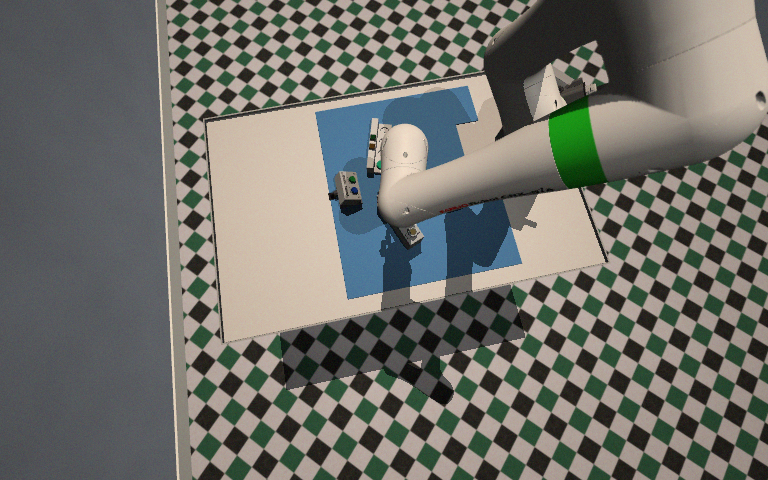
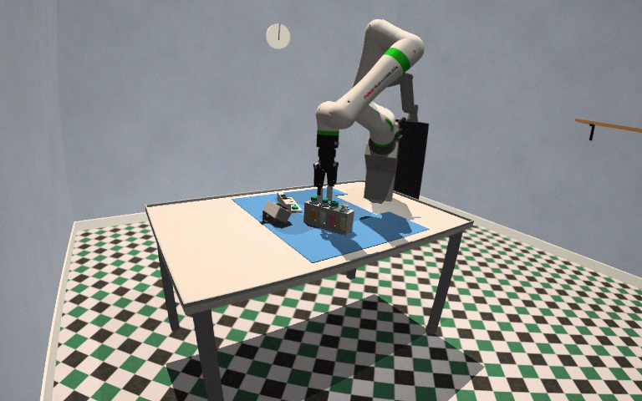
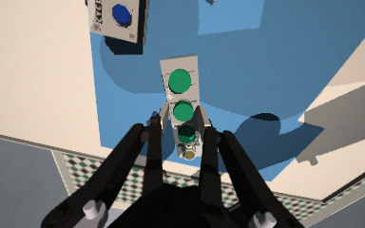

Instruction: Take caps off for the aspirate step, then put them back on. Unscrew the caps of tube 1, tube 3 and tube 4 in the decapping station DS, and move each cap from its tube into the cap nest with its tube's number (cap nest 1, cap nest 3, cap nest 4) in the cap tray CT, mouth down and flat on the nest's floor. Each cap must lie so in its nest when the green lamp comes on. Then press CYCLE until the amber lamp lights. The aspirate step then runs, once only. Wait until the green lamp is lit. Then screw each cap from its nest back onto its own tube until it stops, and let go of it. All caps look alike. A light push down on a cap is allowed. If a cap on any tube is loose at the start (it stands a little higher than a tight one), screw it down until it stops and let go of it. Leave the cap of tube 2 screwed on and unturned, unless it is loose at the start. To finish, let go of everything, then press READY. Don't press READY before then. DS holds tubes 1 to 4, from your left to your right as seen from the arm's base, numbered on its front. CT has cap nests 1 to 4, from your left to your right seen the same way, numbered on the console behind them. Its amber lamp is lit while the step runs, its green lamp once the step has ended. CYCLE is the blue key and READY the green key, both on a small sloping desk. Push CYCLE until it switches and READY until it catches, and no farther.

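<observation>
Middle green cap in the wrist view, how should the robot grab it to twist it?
By its round side wall, coming straight down from above. The middle green cap stands upright in the station, with neighbours close along the row, so the fingers fit only across the row. The open gripper straddles it that way.

Bright, even light from high overhead casts hard-edged shadows. The arm (image 1: 509, 164) darkens the mat (image 1: 362, 271) toward 6 o'clock, and the worktop (image 2: 212, 246) throws a dark patch on the floor (image 2: 331, 359). Everything is sharp, with no glare; the wrist view looks stretched at its edges.
</observation>
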### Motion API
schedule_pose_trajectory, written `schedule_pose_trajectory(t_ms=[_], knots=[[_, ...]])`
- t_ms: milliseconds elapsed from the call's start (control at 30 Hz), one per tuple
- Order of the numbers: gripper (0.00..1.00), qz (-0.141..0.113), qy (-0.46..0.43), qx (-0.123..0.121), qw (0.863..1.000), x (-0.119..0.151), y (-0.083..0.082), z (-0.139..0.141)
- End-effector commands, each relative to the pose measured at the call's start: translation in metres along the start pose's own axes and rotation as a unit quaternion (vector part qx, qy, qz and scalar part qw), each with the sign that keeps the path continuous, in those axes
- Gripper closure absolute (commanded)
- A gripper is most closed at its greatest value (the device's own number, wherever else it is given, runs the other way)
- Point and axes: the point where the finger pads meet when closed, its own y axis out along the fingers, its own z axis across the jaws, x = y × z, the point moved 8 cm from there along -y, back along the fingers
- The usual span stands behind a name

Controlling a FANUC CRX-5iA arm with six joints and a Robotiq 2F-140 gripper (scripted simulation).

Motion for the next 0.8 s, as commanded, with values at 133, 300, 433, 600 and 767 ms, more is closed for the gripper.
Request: schedule_pose_trajectory(t_ms=[133, 300, 433, 600, 767], knots=[[0.65, 0.021, 0.160, 0.003, 0.987, 0.0032, 0.0000, -0.0010], [0.65, 0.021, 0.160, 0.003, 0.987, 0.0032, 0.0000, -0.0010], [1.00, 0.021, 0.160, 0.003, 0.987, 0.0032, 0.0000, -0.0010], [1.00, 0.021, 0.160, 0.003, 0.987, 0.0032, 0.0000, -0.0010], [1.00, 0.021, 0.160, 0.003, 0.987, 0.0032, 0.0000, -0.0010]])
